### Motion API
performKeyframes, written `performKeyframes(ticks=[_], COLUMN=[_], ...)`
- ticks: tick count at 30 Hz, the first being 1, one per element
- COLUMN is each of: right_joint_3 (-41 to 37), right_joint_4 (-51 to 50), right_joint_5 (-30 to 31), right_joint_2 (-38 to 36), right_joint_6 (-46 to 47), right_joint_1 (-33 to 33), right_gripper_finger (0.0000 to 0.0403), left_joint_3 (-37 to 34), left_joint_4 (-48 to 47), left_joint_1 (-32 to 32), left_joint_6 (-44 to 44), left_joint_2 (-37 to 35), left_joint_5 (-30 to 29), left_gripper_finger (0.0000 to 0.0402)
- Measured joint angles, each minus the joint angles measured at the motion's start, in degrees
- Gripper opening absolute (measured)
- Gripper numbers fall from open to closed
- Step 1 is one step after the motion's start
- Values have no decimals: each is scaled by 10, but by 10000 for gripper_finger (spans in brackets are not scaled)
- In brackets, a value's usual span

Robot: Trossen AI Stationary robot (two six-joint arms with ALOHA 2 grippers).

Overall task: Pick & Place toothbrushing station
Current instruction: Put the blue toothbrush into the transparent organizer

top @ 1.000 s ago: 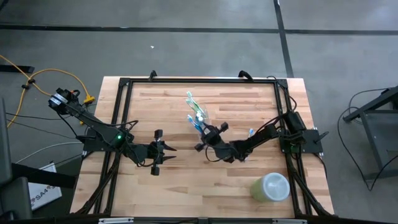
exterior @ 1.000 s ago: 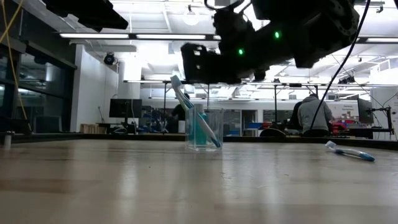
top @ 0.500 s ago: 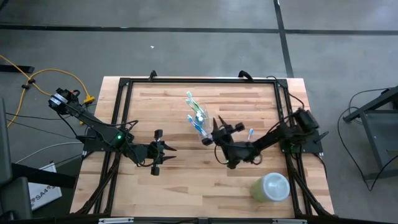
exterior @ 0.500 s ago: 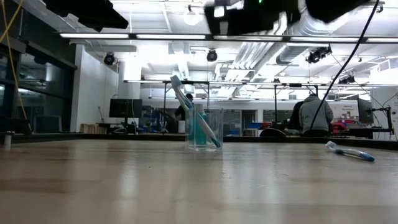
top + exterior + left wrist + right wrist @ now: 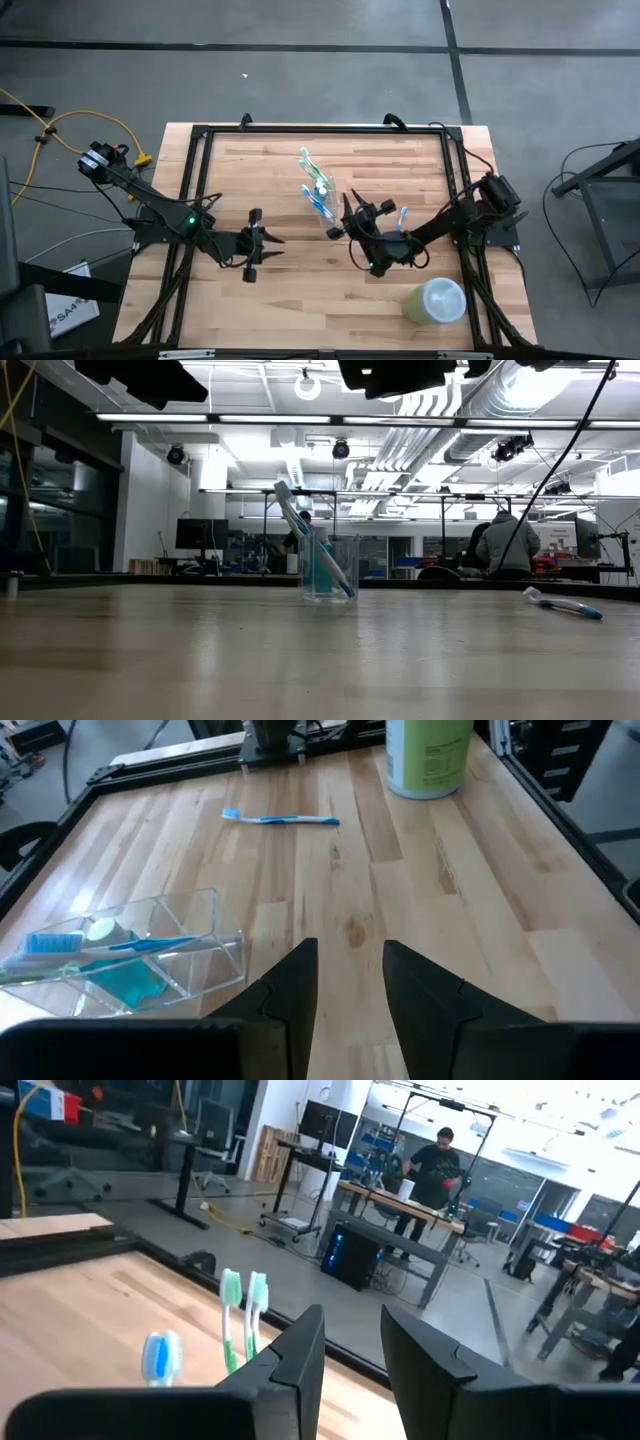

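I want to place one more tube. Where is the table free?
Free: the wood between the left gripper and the clear cup, and the front edge left of the green container. Crowded: around the cup, right gripper and loose toothbrush.

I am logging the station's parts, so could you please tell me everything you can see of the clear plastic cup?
The clear plastic cup stands upright on the wooden table, near its middle. It looks like thin transparent plastic with flat walls and an open top. Blue and green toothbrushes lean inside it, heads above the rim, beside something teal low down. No tool touches it; another blue toothbrush lies apart on the table.
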Motion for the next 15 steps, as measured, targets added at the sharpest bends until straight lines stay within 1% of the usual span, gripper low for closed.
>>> performKeyframes(ticks=[7,9,11,13,15], right_joint_3=[0,0,0,0,0], right_joint_4=[1,0,-1,-18,-58], right_joint_5=[-1,-14,-52,-115,-188], right_joint_2=[0,0,0,0,-4], right_joint_6=[-9,-13,-11,12,54], right_joint_1=[32,44,57,68,73], right_gripper_finger=[93,93,93,93,93], left_joint_3=[0,0,0,0,0], left_joint_4=[0,0,0,2,5], left_joint_1=[0,0,0,0,0], left_joint_6=[0,0,0,0,0], left_joint_2=[0,0,0,0,0], left_joint_5=[5,5,5,5,5], left_gripper_finger=[110,110,110,110,110])
